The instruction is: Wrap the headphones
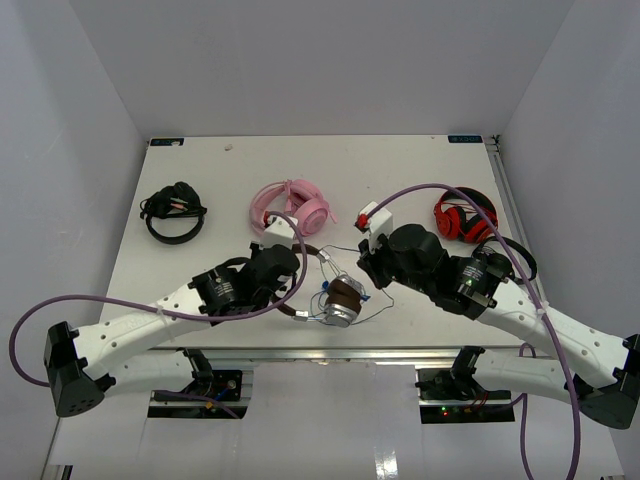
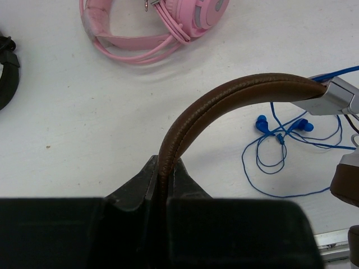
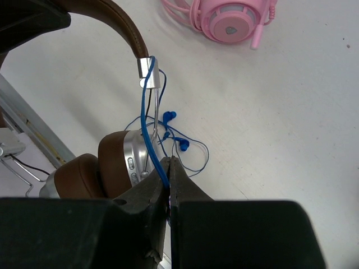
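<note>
The headphones (image 1: 343, 298) have a brown headband (image 2: 224, 98), brown pads and silver ear cups (image 3: 130, 159), and sit near the table's front middle. My left gripper (image 2: 162, 168) is shut on the headband and holds it upright; in the top view it (image 1: 297, 262) is just left of the cups. My right gripper (image 3: 170, 163) is shut on the thin blue cord (image 3: 147, 115), which runs taut up to the silver headband bracket (image 3: 148, 72). Loose cord loops with blue earbud-like bits (image 2: 280, 147) lie on the table beside the cups.
Pink headphones (image 1: 290, 208) lie behind the left gripper. Red-and-black headphones (image 1: 465, 215) are at the back right, black headphones (image 1: 173, 212) at the back left. A small white and red block is part of the right wrist. The table's metal front edge (image 1: 300, 352) is close.
</note>
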`<state>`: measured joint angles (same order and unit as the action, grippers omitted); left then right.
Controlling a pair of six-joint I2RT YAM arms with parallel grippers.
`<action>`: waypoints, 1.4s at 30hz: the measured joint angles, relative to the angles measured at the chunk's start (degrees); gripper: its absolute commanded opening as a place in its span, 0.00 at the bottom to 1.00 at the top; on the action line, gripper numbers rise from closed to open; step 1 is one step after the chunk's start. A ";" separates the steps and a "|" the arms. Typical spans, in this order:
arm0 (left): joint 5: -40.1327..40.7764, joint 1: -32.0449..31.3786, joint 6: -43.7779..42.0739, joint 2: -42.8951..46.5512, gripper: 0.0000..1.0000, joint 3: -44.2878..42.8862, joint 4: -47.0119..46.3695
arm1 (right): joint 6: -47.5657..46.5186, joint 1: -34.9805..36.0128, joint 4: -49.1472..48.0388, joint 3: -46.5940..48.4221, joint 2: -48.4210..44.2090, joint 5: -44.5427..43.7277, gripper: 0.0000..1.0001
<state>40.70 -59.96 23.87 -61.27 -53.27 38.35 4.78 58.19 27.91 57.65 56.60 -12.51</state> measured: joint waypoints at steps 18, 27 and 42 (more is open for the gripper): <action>-4.64 0.00 -2.73 1.32 0.00 1.19 -3.30 | 1.07 0.00 3.30 1.73 0.35 -3.61 0.08; -7.29 0.00 -3.99 3.39 0.00 2.29 -5.14 | 1.48 0.00 4.51 2.26 1.29 -5.93 0.08; 1.95 0.02 -1.86 -5.87 0.00 0.98 -5.24 | 2.26 0.00 5.17 2.27 0.32 1.62 0.08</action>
<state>42.65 -59.95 22.01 -67.15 -52.29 33.11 7.04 58.19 33.09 59.92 56.92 -10.90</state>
